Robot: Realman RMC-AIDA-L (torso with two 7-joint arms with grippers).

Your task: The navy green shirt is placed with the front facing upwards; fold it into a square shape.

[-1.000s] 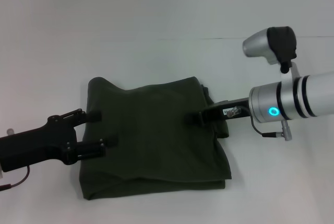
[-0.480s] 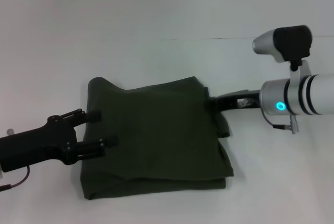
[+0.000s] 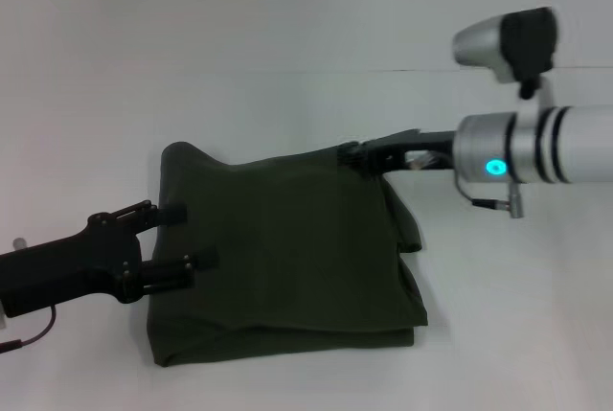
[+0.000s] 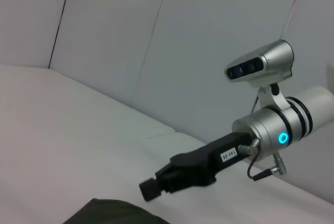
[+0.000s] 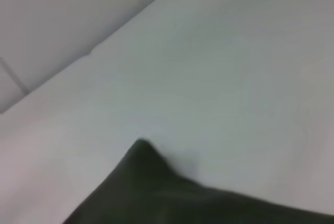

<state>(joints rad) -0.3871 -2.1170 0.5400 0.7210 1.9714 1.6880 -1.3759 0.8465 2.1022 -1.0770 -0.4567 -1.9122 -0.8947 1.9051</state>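
The navy green shirt [image 3: 287, 258] lies folded into a rough square in the middle of the white table; its lettering and collar are hidden. My left gripper [image 3: 187, 236] is open, its two fingers spread over the shirt's left edge. My right gripper [image 3: 356, 154] is at the shirt's far right corner. It also shows in the left wrist view [image 4: 151, 189], just above the cloth's edge [image 4: 115, 213]. The right wrist view shows only one pointed corner of the shirt [image 5: 172, 198] on the table.
The white table [image 3: 287, 47] stretches on all sides of the shirt, with a seam line across its far part. A white wall with panel joints stands behind it in the left wrist view [image 4: 104, 51].
My right gripper drew back off the shirt's right side, then moved up to its far right corner. The left gripper and the shirt have stayed put.
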